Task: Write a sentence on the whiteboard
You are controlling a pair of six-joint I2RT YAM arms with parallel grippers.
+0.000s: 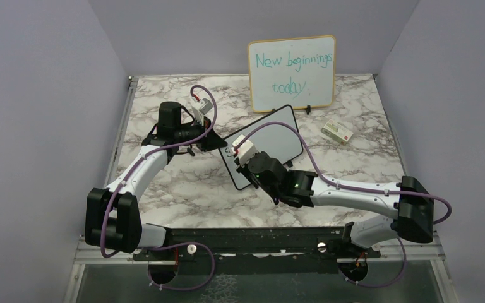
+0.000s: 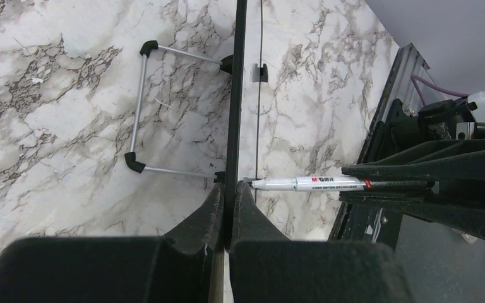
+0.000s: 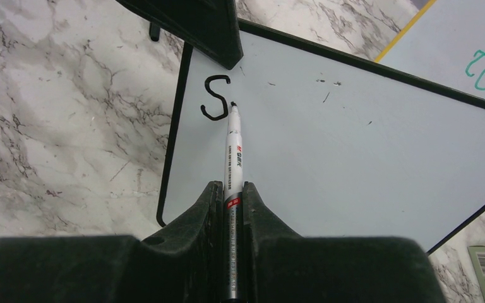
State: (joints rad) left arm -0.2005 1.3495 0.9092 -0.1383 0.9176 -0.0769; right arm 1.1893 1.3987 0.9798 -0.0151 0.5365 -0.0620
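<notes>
Right tool (image 3: 230,189) clamped on a marker (image 3: 233,151), tip on the whiteboard (image 3: 328,145) beside a black "S" (image 3: 216,98).
Left tool (image 2: 229,192) is closed on the whiteboard's black frame edge, at the upper left of the right wrist view. In the overhead view the whiteboard shows mid-frame over the marbled bench (image 1: 183,183), set diagonally between the two arms; a wood-framed board (image 1: 292,72) with teal writing stands at upper centre, and a small box (image 1: 337,131) lies right of the whiteboard.
</notes>
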